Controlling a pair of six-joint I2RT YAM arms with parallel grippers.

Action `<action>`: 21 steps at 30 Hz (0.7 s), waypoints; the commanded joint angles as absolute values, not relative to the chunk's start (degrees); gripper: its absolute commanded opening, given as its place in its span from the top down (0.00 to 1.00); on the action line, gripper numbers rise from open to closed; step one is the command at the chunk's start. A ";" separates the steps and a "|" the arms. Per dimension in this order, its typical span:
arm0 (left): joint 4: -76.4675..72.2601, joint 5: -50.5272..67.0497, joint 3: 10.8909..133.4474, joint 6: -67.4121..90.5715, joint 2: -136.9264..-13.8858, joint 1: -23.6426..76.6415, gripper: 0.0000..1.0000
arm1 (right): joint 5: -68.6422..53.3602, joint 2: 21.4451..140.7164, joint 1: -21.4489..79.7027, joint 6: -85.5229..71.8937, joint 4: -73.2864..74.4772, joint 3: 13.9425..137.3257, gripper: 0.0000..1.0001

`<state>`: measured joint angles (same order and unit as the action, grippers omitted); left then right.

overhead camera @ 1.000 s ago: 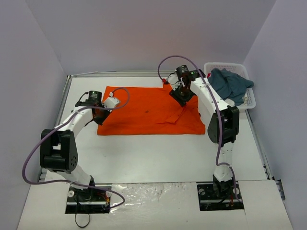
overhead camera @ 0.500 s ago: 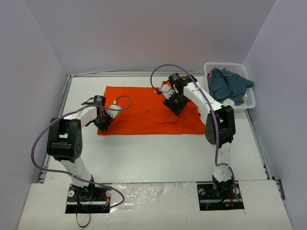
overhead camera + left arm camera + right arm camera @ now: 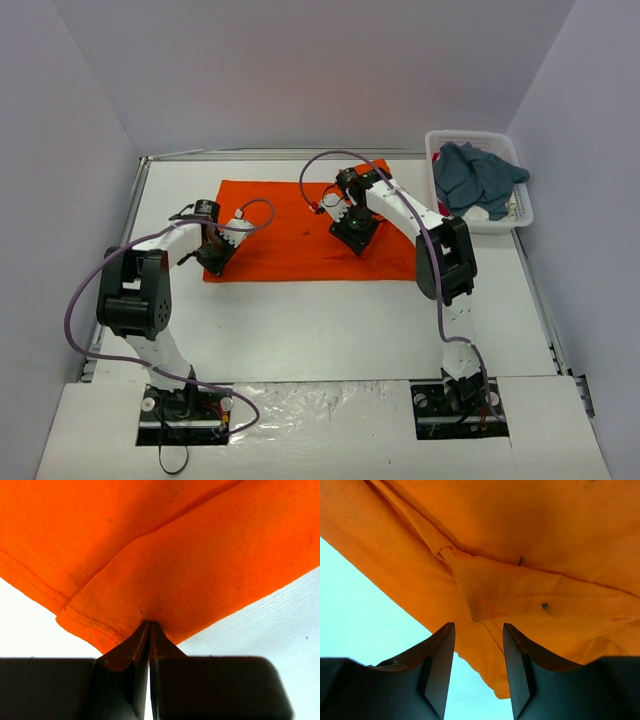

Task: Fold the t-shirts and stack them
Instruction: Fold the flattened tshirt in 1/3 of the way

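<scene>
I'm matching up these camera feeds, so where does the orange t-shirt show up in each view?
Top external: orange t-shirt lies spread mid-table.
Left wrist: it fills the upper frame, its edge pinched in the shut fingers.
Right wrist: it covers most of the frame, beyond the open fingers.
Shared landmark: the white table bordering the shirt's edge.
</scene>
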<state>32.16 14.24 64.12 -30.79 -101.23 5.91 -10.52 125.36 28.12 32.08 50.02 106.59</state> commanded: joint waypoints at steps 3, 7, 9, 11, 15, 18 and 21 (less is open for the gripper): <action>32.17 16.08 60.73 -29.88 -102.83 5.54 0.98 | -10.46 127.09 28.13 32.52 51.77 106.00 0.62; 31.73 16.08 60.21 -29.97 -102.83 5.45 0.98 | -10.37 127.88 28.04 32.61 51.77 105.82 0.63; 31.73 16.00 60.21 -30.06 -102.83 5.45 0.98 | -10.11 128.49 28.12 32.61 51.59 105.82 0.66; 31.73 15.91 60.21 -30.06 -102.83 5.45 0.98 | -9.50 128.93 28.13 32.61 51.59 105.99 0.76; 31.82 15.91 60.03 -30.32 -102.83 5.45 0.98 | -8.70 129.90 28.04 32.08 51.59 106.61 1.00; 31.90 15.73 59.94 -30.59 -102.83 5.45 0.98 | -8.35 129.20 28.04 31.90 51.59 107.22 1.00; 31.99 15.65 59.85 -30.76 -102.83 5.45 0.98 | -7.74 128.06 27.86 31.64 51.59 108.10 1.00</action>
